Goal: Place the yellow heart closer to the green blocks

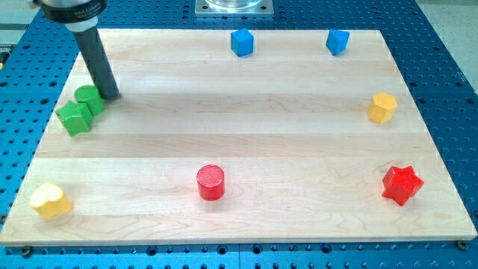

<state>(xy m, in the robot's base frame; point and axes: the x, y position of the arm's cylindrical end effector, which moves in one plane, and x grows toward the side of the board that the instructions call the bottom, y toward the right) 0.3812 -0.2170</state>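
Observation:
The yellow heart (51, 200) lies at the board's bottom left corner. Two green blocks sit together at the left edge, well above it: a green star (74, 118) and a green cylinder (90, 99) touching it on its upper right. My tip (110, 95) rests on the board just right of the green cylinder, almost touching it. The rod slants up to the view's top left. The tip is far from the yellow heart.
A red cylinder (210, 182) stands at bottom centre and a red star (402, 184) at bottom right. A yellow hexagon (382, 107) sits at the right edge. Two blue blocks (242, 42) (337, 41) sit along the top edge. The wooden board (246, 119) lies on a blue perforated table.

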